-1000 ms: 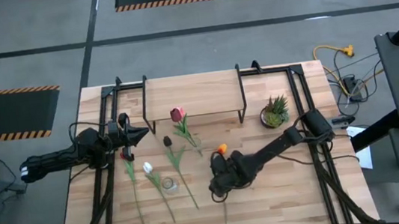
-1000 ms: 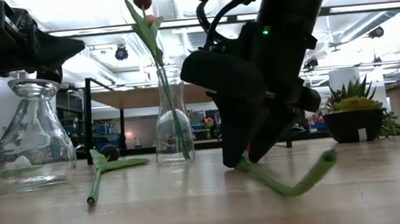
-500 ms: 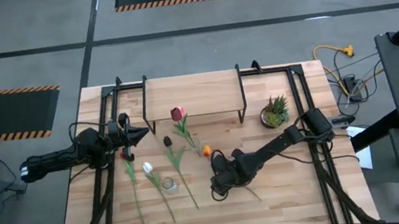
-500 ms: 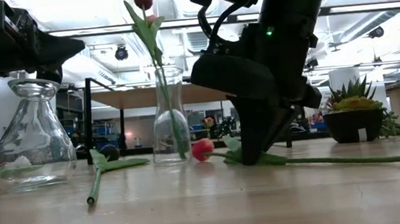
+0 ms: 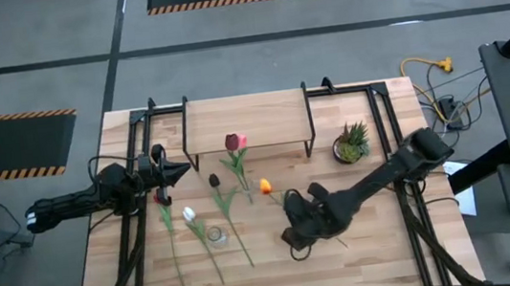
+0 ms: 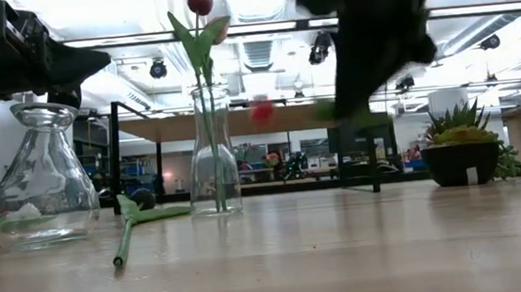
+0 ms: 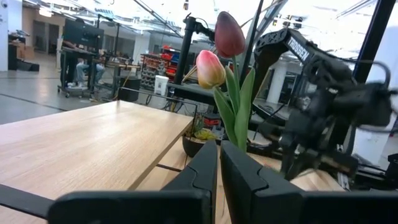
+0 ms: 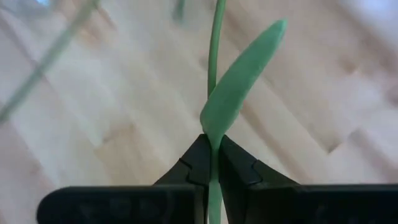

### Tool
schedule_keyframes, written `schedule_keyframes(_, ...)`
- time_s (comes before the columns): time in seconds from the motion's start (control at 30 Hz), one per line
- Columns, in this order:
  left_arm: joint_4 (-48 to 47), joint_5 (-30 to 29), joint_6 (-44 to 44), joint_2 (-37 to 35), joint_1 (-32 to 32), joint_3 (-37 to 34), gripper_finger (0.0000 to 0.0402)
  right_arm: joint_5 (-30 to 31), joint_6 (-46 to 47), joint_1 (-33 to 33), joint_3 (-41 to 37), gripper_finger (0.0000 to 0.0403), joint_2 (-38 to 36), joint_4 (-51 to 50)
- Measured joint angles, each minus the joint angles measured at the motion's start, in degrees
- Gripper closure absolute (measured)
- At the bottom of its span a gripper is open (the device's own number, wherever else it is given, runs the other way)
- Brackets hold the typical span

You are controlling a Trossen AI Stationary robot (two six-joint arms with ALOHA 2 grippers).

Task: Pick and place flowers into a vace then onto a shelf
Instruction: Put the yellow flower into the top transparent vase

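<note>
Right gripper (image 5: 297,237) has lifted the orange tulip (image 5: 265,186) off the table, fingers pinched shut on its stem, carry toward the glass vase (image 6: 213,150) looks underway; left gripper (image 5: 179,170) parked, fingers closed, empty.

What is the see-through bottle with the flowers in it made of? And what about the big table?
The vase looks like clear glass: the room shows through it and its surface shines. The table looks like pale wood, likely lightly sealed: joined strips and grain show from above. The flowers look artificial, though that is hard to tell.
</note>
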Motion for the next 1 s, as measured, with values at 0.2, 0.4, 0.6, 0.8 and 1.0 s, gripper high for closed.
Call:
schedule_keyframes(0.2,-0.02,0.02,0.0,0.0,0.0,0.0,0.0398,5.93,-8.77,0.18,-0.02,0.039,-4.58,5.85)
schedule_keyframes(0.4,0.01,0.02,0.0,0.0,-0.02,0.0,0.0398,5.0,-28.03,-0.01,-0.02,0.039,-8.37,20.69)
schedule_keyframes(0.6,0.0,0.02,0.0,0.0,0.0,0.0,0.0398,4.93,-50.59,-0.41,-0.02,0.039,-9.61,40.67)
schedule_keyframes(0.8,0.0,-0.01,-0.02,0.0,0.0,0.0,0.0398,5.25,-65.69,-3.96,-0.02,0.039,-7.29,63.24)
schedule_keyframes(1.0,0.02,0.01,0.0,0.0,0.0,0.0,0.0398,4.54,-71.2,-9.76,-0.09,0.039,-3.41,76.69)
